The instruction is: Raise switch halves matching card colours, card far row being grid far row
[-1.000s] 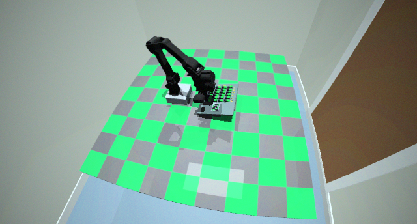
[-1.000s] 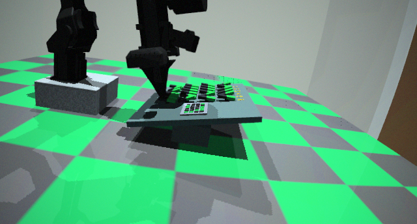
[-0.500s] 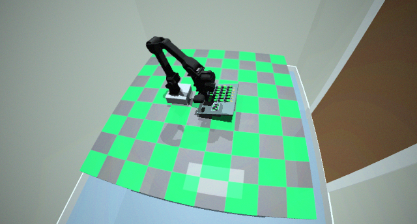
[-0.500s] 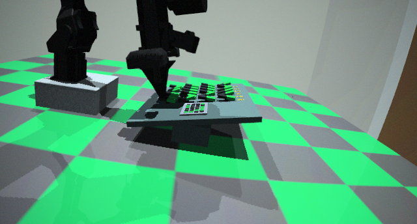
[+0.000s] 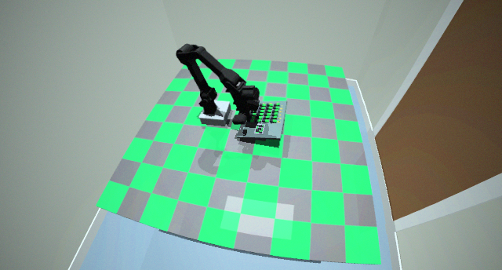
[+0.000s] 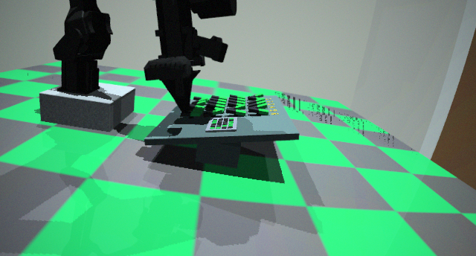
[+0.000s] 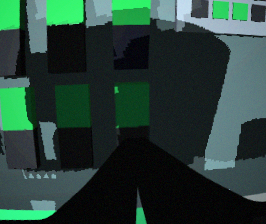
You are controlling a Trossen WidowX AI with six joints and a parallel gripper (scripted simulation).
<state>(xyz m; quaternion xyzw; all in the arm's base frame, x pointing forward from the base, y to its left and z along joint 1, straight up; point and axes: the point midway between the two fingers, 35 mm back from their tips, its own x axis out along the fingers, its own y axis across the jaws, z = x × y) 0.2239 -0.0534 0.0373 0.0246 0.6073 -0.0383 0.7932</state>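
Jaws: together, nothing held, used as one wedge tip; gripper [image 6: 184, 108] is down at the near row of the grid, at its card-side end.
Table [image 5: 251, 191]: checkered top carrying the arm base and panel.
Panel [image 6: 260, 131]: raised grey plate just beside the arm base.
Switches [image 6: 230, 104]: rocker grid on the panel's far part; most green halves look raised.
Card [image 6: 222, 124]: on the panel beside the grid, mostly dark with few green squares.
Risk: tip is wide, rockers sit close; slight sideways drift would likely flip a neighbour too. Pressing the lowered half does nothing.
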